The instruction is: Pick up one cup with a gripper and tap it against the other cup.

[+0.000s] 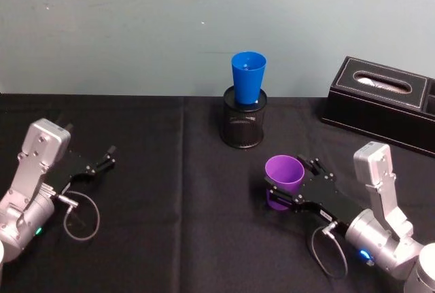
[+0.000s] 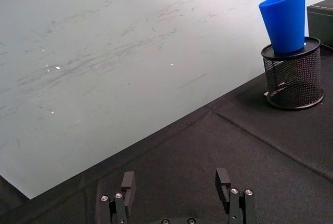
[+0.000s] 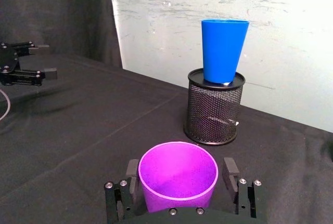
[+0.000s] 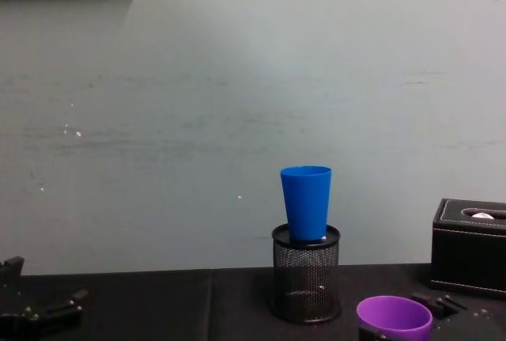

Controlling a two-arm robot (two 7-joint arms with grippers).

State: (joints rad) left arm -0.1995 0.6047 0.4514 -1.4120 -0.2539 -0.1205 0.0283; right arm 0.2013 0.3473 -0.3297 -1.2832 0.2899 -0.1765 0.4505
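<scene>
Open around the purple cup point(image 1: 283, 170), the right gripper point(image 3: 181, 172) sits toward the near right corner of the table point(image 1: 170, 238), with the cup upright. The left gripper point(image 2: 176, 180), jaws spread around nothing, is by the left edge. Black cloth covers the table. At mid far edge the blue cup point(image 1: 248, 75) stands on an upturned mesh pen holder point(image 1: 243, 126), and a black box point(image 1: 380, 102) fills the far right corner. Behind is a scuffed pale wall point(image 4: 158, 119).
</scene>
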